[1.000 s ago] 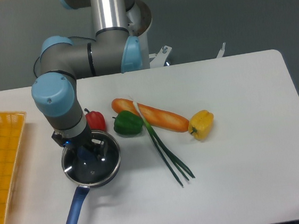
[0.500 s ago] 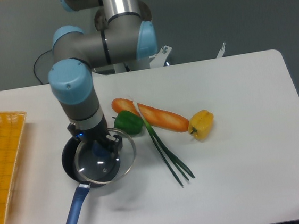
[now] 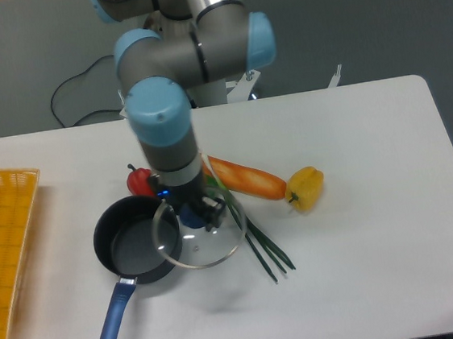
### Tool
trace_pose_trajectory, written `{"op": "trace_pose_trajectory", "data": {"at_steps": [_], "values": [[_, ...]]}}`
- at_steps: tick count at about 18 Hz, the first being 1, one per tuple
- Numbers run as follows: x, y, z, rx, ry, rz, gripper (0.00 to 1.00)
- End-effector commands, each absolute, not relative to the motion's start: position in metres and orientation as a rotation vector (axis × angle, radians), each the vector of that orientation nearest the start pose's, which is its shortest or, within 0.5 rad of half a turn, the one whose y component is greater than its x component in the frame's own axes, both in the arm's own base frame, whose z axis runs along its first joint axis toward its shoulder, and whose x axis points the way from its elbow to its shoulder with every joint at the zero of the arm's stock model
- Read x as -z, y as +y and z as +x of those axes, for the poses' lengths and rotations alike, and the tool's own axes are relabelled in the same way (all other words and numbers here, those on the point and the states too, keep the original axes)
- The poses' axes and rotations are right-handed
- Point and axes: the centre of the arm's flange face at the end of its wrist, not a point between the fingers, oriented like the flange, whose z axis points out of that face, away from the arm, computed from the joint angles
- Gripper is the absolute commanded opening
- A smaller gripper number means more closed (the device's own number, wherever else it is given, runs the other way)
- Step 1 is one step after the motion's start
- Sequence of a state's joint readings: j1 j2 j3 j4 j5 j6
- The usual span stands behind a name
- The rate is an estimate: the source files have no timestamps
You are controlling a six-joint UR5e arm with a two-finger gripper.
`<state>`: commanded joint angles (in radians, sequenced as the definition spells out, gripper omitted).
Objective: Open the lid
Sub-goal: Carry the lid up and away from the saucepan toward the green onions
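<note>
You have carried the lid (image 3: 199, 231) well off to the right since a second ago: then it sat on the saucepan (image 3: 131, 252), half a second ago it was raised just over the rim, and now it hangs clear of the table at centre frame, overlapping only the pan's right edge. The gripper (image 3: 195, 214) is clamped on the lid's blue knob, fingers closed around it. The saucepan stands uncovered at lower left of centre, its dark bowl showing nothing inside, its blue handle pointing toward the bottom edge. At far left the yellow basket (image 3: 3, 241) holds one small reddish thing, cut off by the frame. The white table (image 3: 378, 226) is bare to the right of the yellow pepper. Just right of the lid lie the green onions (image 3: 263, 242); behind them the long carrot (image 3: 246, 179) and the yellow pepper (image 3: 305, 189). The red pepper (image 3: 139, 181) sits just behind the pan.
</note>
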<state>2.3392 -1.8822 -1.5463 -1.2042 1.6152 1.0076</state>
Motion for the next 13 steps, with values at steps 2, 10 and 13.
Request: {"op": "trace_pose_trajectory", "data": {"at_steps": [2,10,13], "values": [[-0.363,0.528,-0.339,-0.146,0.39,-3.108,0.55],[-0.358,0.51,-0.364,-0.133,0.481,-3.112,0.55],[-0.356,0.507,-0.362,-0.122,0.477,-3.114,0.55]]}}
